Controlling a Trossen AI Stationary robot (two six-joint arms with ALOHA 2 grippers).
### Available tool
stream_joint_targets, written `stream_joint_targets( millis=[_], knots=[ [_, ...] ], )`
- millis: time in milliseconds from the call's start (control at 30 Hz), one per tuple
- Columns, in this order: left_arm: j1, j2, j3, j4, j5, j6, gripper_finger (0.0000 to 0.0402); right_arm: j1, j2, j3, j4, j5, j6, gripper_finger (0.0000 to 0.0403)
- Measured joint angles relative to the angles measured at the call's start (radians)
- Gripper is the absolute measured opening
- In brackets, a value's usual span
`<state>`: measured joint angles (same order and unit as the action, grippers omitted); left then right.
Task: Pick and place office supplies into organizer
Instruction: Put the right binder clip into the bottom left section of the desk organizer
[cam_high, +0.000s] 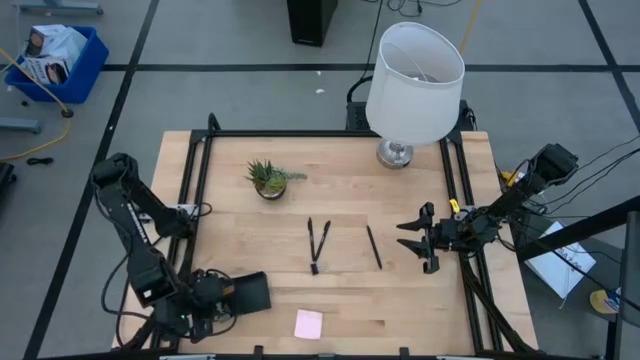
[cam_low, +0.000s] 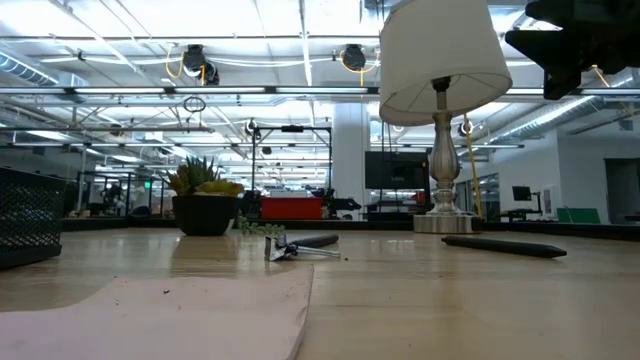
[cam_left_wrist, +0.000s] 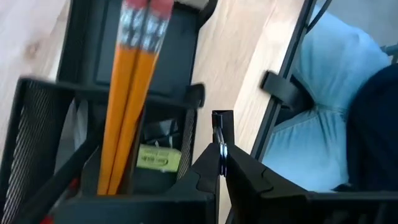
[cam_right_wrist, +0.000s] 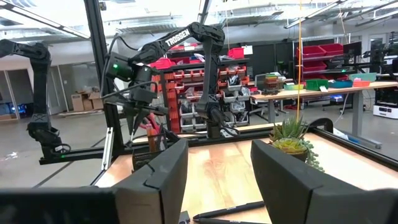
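on the wooden table (cam_high: 400, 300) lie three thin black pens (cam_high: 319, 245) in the middle and one pink sticky-note pad (cam_high: 308, 323) near the front edge. the black organizer (cam_high: 247, 293) sits at the front left corner with two orange pencils (cam_left_wrist: 127, 99) and one yellow-green block (cam_left_wrist: 158, 158) inside. the left gripper (cam_left_wrist: 221, 163) is at the organizer's wall with its fingers closed, and the right gripper (cam_high: 424, 238) hovers partly open and empty, just right of the pens.

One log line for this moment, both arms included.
left claw: shut beside organizer wall, near-left table | organizer: pencils, yellow-green block inside | right claw: open, right of pens | pink pad: on table
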<state>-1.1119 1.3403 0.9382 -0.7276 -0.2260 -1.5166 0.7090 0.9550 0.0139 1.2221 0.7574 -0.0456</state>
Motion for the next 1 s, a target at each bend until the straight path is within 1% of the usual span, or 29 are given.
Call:
stream_joint_targets(
  millis=[133, 300, 400, 500, 600, 733, 900, 1000],
  knots=[
    [-0.012, 0.0, 0.0, -0.028, 0.008, -0.039, 0.0007, 0.0, 0.0, 0.0, 0.0, 0.0, 0.0, 0.0171],
    [-0.017, 0.0, 0.0, -0.033, -0.034, -0.053, 0.0021, 0.0, 0.0, 0.0, 0.0, 0.0, 0.0, 0.0171],
    [-0.029, 0.003, 0.0, -0.053, -0.045, -0.057, 0.0015, 0.0, 0.0, 0.0, 0.0, 0.0, 0.0, 0.0169],
    [-0.031, 0.028, 0.0, -0.102, -0.042, -0.074, 0.0007, 0.0, 0.0, 0.0, 0.0, 0.0, 0.0, 0.017],
    [-0.038, 0.048, 0.0, -0.126, -0.028, -0.116, 0.002, 0.0, 0.0, 0.0, 0.0, 0.0, 0.0, 0.0172],
    [-0.044, 0.093, 0.0, -0.116, 0.003, -0.124, 0.0032, 0.0, 0.0, 0.0, 0.0, 0.0, 0.0, 0.0173],
    [-0.063, 0.15, 0.002, -0.114, 0.021, -0.151, 0.001, 0.0, 0.0, 0.0, 0.0, 0.0, 0.0, 0.0173],
    [-0.07, 0.16, 0.002, -0.102, 0.0, -0.155, 0.0012, 0.0, 0.0, 0.0, 0.0, 0.0, 0.0, 0.0173]
  ],
)
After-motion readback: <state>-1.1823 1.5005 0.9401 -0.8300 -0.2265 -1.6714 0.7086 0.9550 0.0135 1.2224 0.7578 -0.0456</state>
